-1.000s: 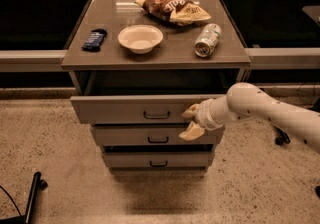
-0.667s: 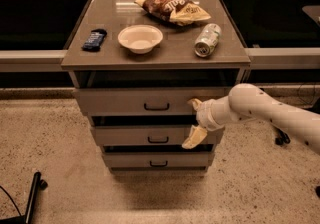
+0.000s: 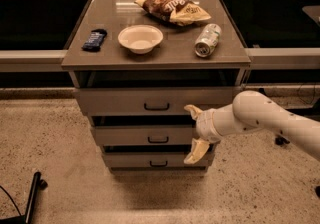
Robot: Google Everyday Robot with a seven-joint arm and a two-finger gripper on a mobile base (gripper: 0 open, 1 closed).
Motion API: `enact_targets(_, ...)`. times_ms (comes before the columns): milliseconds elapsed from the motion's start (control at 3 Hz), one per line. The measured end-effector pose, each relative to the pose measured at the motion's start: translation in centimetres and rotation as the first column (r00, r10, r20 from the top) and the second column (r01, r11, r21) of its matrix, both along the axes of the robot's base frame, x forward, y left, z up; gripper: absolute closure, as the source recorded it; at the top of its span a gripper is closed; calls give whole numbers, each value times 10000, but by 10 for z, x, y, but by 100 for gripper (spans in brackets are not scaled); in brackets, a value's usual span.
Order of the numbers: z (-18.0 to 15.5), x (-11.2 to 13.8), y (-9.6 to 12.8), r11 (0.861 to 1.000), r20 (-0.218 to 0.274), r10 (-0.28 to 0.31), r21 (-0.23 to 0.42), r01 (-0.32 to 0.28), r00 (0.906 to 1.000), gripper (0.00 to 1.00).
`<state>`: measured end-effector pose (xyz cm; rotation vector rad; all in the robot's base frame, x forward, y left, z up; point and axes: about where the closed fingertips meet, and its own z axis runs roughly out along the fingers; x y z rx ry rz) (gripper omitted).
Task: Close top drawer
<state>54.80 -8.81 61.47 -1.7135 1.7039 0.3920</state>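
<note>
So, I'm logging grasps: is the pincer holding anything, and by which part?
Nothing is held. The pincer stands open, below and right of the handle of the top drawer, closed on nothing.

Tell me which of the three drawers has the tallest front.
The top drawer, right under the tabletop; the two below are shorter and narrower. The open gripper sits beside them.
</note>
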Motion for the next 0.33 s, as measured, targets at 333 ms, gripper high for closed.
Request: enact_targets(333,-2,-2,2,10000,-31,58,4,-58,10000,0)
